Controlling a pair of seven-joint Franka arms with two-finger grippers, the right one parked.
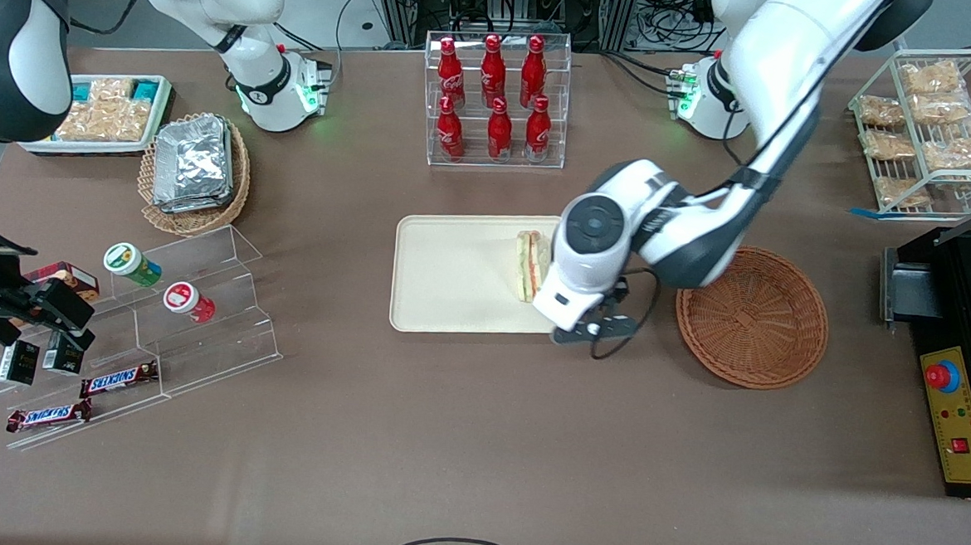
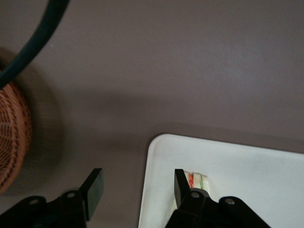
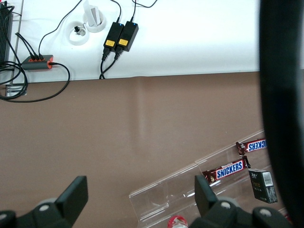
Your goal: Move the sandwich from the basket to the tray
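Observation:
The sandwich (image 1: 529, 262) lies on the cream tray (image 1: 451, 304), at the tray's end nearest the reddish-brown basket (image 1: 752, 315). My left gripper (image 1: 584, 327) hovers over that tray edge, between sandwich and basket, partly hiding the sandwich from the front camera. In the left wrist view the gripper (image 2: 137, 180) is open with only table and tray rim (image 2: 156, 156) between its fingers. The sandwich (image 2: 198, 180) sits just outside one finger, its red and green layers showing. A piece of the basket (image 2: 12, 137) shows, and nothing is visible in the basket.
A clear rack of red bottles (image 1: 495, 98) stands farther from the front camera than the tray. A tan basket with foil packets (image 1: 196, 170) and acrylic steps with snacks (image 1: 158, 330) lie toward the parked arm's end. A wire rack (image 1: 933, 130) and control box (image 1: 956, 413) flank the working arm's end.

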